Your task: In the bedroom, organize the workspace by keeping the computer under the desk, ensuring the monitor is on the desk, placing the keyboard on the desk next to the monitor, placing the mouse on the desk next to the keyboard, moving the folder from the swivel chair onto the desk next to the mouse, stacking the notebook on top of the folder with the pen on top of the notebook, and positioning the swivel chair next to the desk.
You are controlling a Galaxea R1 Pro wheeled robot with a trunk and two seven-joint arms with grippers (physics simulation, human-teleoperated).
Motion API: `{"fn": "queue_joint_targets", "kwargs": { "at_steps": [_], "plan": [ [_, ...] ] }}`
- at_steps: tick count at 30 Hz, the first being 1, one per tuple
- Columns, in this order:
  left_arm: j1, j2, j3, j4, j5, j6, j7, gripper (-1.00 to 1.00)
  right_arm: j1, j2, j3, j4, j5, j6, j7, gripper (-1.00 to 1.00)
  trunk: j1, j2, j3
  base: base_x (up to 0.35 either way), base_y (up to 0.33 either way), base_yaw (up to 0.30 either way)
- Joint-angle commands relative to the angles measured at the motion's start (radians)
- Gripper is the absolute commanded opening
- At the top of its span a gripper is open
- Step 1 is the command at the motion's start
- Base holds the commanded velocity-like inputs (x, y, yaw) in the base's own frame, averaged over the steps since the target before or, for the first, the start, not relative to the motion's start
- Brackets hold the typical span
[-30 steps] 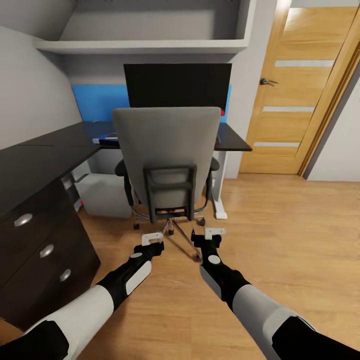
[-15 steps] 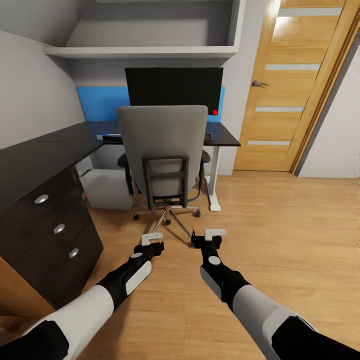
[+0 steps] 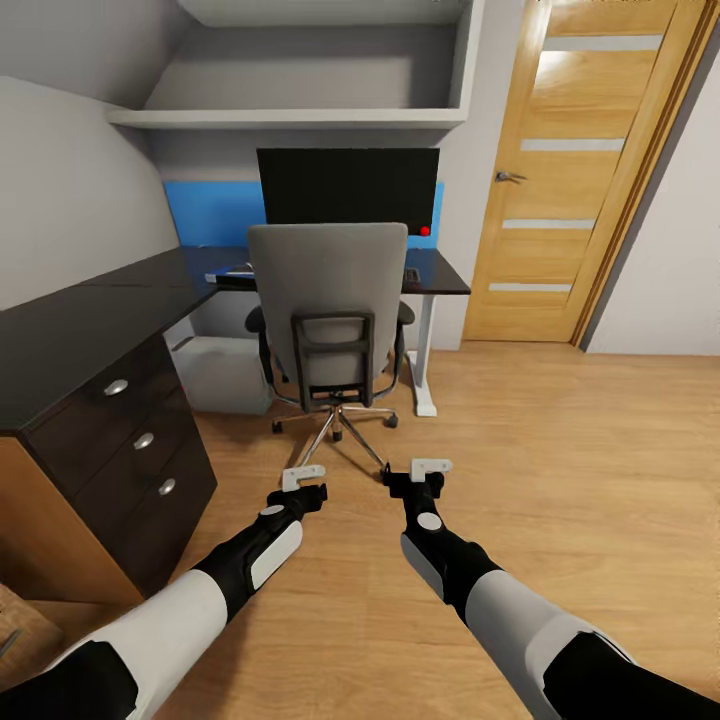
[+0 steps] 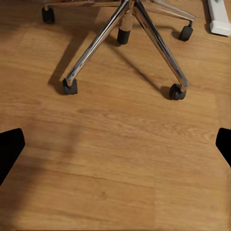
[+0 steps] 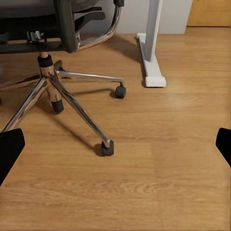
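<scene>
Facing a long glossy black L-shaped table (image 3: 90,320) with a three-drawer black unit and a white leg, set in a corner under a grey sloped ceiling. Parked at the table, back turned to the camera: an office swivel chair (image 3: 328,300) with grey padded seat and back, black armrests and a chrome five-spoke base on black castors. Behind the chair back, standing on the table: a large thin black flat-screen monitor (image 3: 348,185) with a small red dot at its lower corner. Just beside the chair back on the tabletop, partly hidden: a slim silver-grey keyboard (image 3: 232,275). Under the table, on the light wood floor (image 3: 560,450): a boxy light-grey computer tower (image 3: 222,373). Behind the monitor, a long blue wall panel (image 3: 215,212); to the side, a closed wooden door (image 3: 565,190).

Held out low over the floor, well short of the chair's base: left gripper (image 3: 303,478) and right gripper (image 3: 428,469), both with jaws spread wide and holding nothing, dark fingertips (image 4: 10,147) at the edges of each wrist view. Seen past them, chrome spokes and castors (image 5: 107,147).
</scene>
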Motion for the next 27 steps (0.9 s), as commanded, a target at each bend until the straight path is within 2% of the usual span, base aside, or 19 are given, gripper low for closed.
{"fn": "queue_joint_targets", "kwargs": {
  "at_steps": [1,27],
  "plan": [
    [-0.001,0.001,-0.005,-0.002,0.006,0.003,0.009,1.00,-0.001,-0.001,0.008,0.001,-0.011,-0.006,-0.005,1.00,-0.004,0.007,0.002,-0.018,0.000,0.000],
    [-0.001,-0.001,-0.001,0.003,0.007,0.007,0.010,1.00,-0.001,-0.001,0.008,0.004,-0.011,-0.010,-0.004,1.00,-0.104,0.189,0.084,0.000,0.000,0.000]
  ]
}}
